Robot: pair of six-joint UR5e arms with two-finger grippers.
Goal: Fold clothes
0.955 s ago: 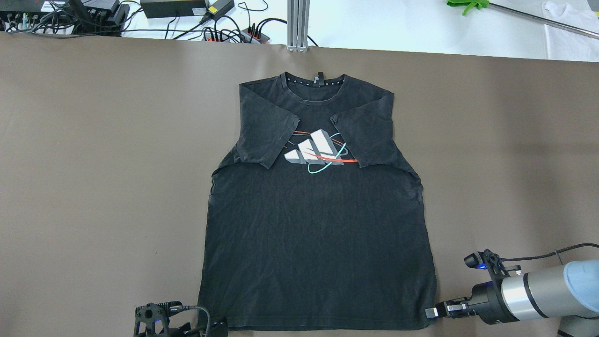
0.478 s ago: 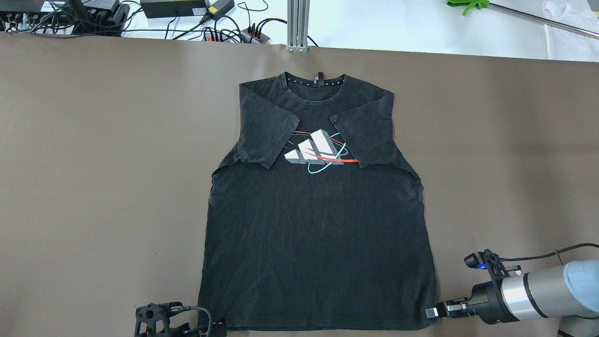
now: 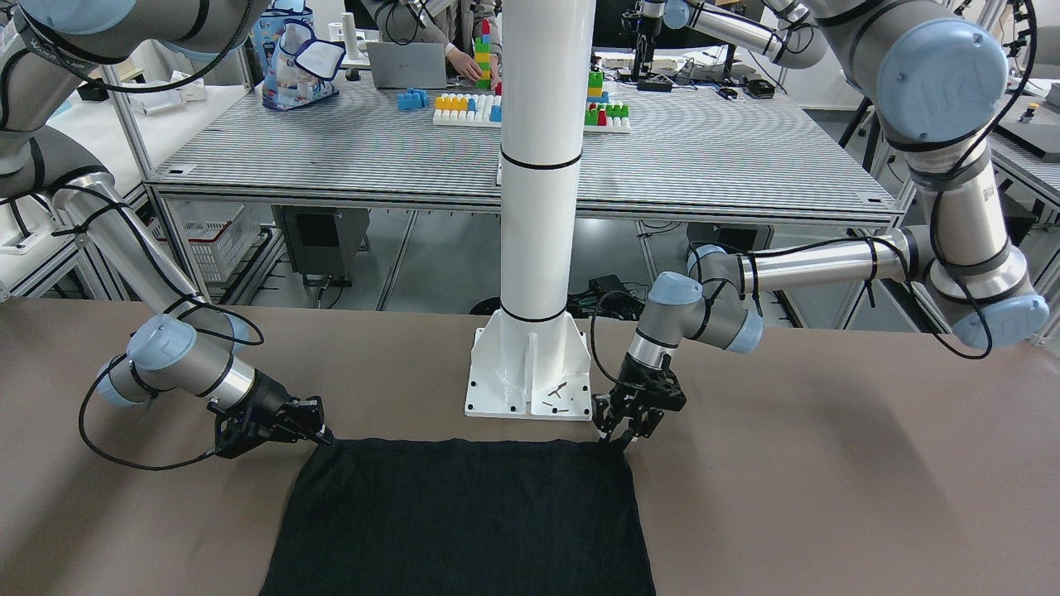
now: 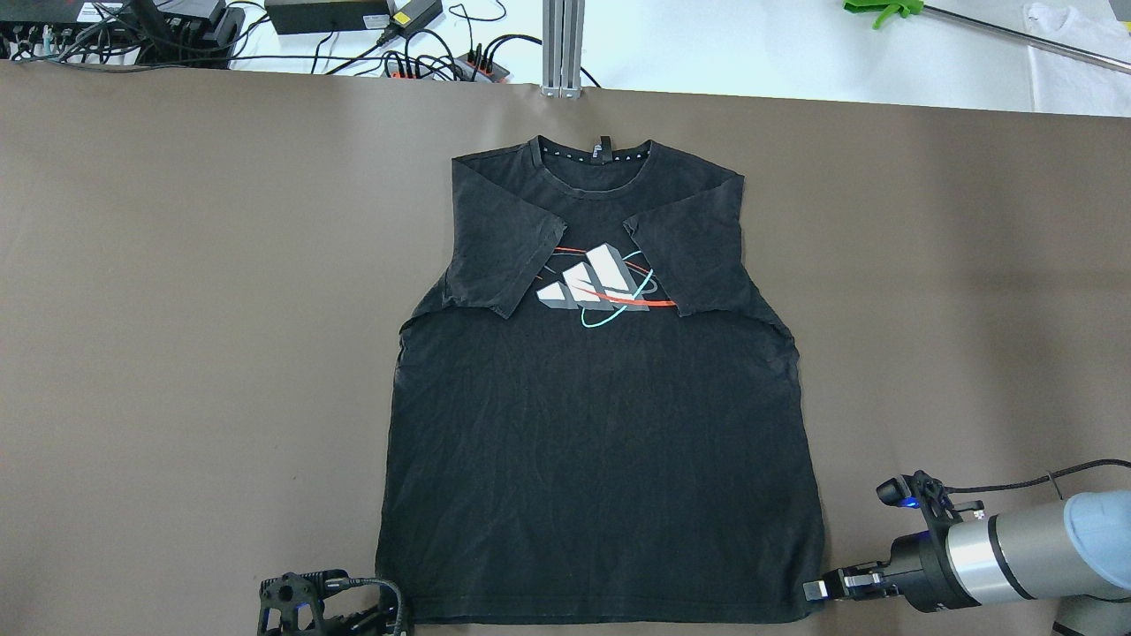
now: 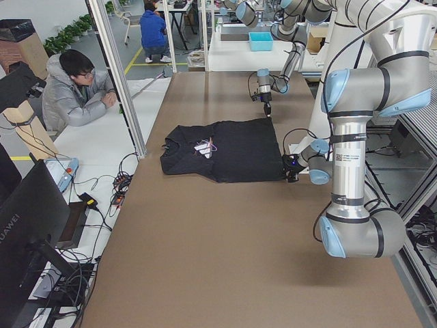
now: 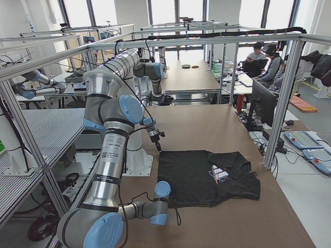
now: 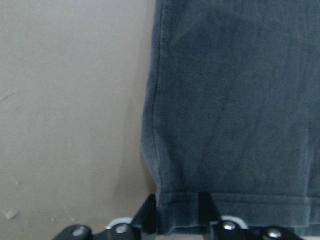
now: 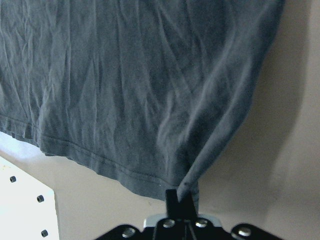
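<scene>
A black T-shirt [image 4: 601, 459] with a white, red and teal chest print lies flat on the brown table, both sleeves folded in. Its hem faces me. My left gripper [image 7: 176, 212] is open, its two fingers straddling the hem at the shirt's near left corner [image 4: 389, 609]; in the front-facing view it [image 3: 617, 437] is on the right. My right gripper [image 8: 182, 196] is shut on the near right hem corner, and the cloth puckers up to it. It also shows in the overhead view [image 4: 811, 589] and the front-facing view [image 3: 325, 436].
The white pole's base plate [image 3: 530, 381] stands just behind the shirt's hem, between my arms. Cables and power bricks [image 4: 353, 26] lie past the table's far edge. A seated person [image 5: 72, 89] watches from the far side. Brown table [image 4: 177, 309] surrounds the shirt.
My left gripper has shifted slightly at the shirt's near left corner. The right gripper and the shirt have not visibly moved.
</scene>
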